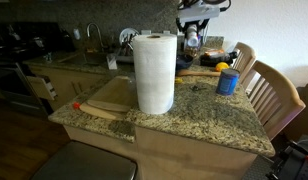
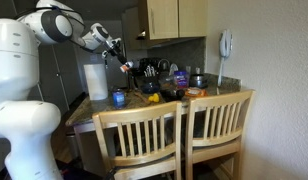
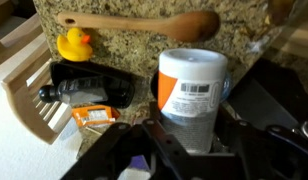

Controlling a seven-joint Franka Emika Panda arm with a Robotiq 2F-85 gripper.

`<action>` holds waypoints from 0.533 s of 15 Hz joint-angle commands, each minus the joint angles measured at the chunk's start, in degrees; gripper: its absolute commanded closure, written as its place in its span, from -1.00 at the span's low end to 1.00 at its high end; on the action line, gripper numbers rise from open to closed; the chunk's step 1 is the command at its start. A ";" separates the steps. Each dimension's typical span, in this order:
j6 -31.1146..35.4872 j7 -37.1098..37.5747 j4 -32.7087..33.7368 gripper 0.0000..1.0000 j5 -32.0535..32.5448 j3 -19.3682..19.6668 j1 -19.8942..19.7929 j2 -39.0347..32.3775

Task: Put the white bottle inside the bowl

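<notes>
My gripper (image 3: 190,135) is shut on the white bottle (image 3: 192,85), a slim whitish bottle with an orange label and a barcode, held tilted between the fingers. In both exterior views the gripper (image 1: 192,36) (image 2: 122,58) hangs above the far side of the granite counter (image 1: 194,115), with the bottle (image 1: 192,42) in it. A dark rounded shape (image 3: 279,100) lies right of the bottle in the wrist view. I cannot tell whether it is the bowl.
A big paper towel roll (image 1: 154,72) stands beside a cutting board (image 1: 106,100). A blue container is near the chairs (image 1: 274,95). Below the gripper lie a wooden spoon (image 3: 144,24), a yellow rubber duck (image 3: 72,44), a black object (image 3: 89,85) and an orange packet (image 3: 94,116).
</notes>
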State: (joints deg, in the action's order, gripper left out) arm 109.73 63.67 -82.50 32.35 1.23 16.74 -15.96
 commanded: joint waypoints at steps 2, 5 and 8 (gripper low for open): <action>0.05 10.33 4.85 0.42 10.75 0.91 -1.00 -1.47; -2.04 17.59 8.27 0.42 18.56 2.03 -1.79 -5.05; -4.42 21.29 10.95 0.42 21.79 2.64 -2.96 -9.99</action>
State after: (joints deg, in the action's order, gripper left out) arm 108.18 82.06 -76.42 51.49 3.73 14.90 -20.35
